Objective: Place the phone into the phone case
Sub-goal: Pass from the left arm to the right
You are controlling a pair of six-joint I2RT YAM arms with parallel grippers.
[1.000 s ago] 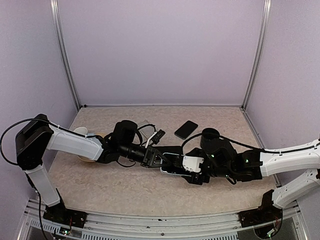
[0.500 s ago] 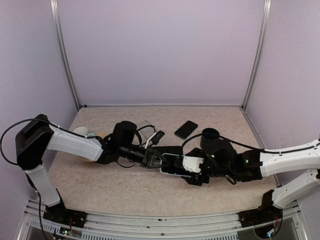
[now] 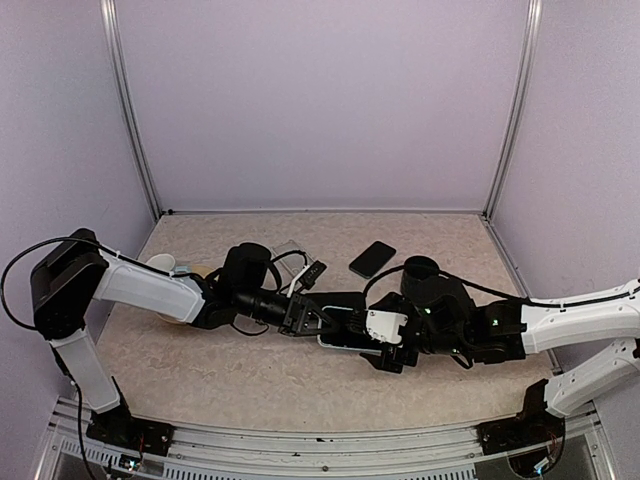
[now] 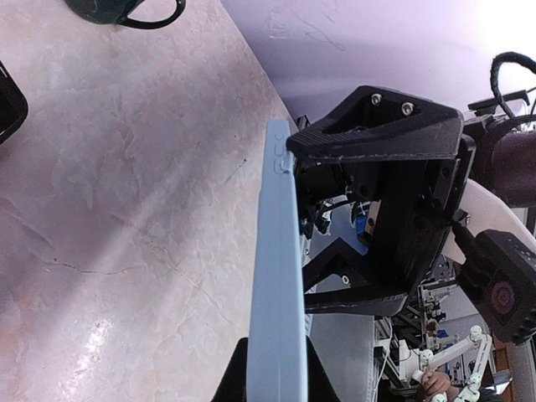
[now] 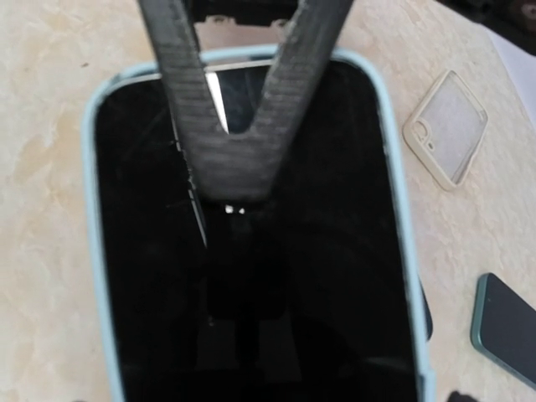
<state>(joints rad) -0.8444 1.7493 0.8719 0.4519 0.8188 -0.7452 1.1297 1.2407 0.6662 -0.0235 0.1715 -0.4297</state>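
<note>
A phone with a black screen (image 5: 251,251) sits inside a light blue case (image 5: 400,209), low over the table between the two arms (image 3: 345,338). My left gripper (image 4: 275,373) is shut on one end of the cased phone, which shows edge-on (image 4: 276,268) in the left wrist view. One of its ribbed fingers (image 5: 243,109) lies over the screen's far end. My right gripper (image 3: 385,348) is at the phone's other end. Its black body (image 4: 389,193) is next to the case. Its fingertips are hidden in its wrist view.
A clear, empty case (image 5: 445,126) lies on the table behind the left gripper (image 3: 290,250). A second dark phone (image 3: 372,258) lies further back, also in the right wrist view (image 5: 507,322). A dark mug (image 4: 126,10) stands nearby. A pale dish (image 3: 170,268) is under the left arm.
The left arm has eased very slightly to the left. Both grippers remain at the cased phone.
</note>
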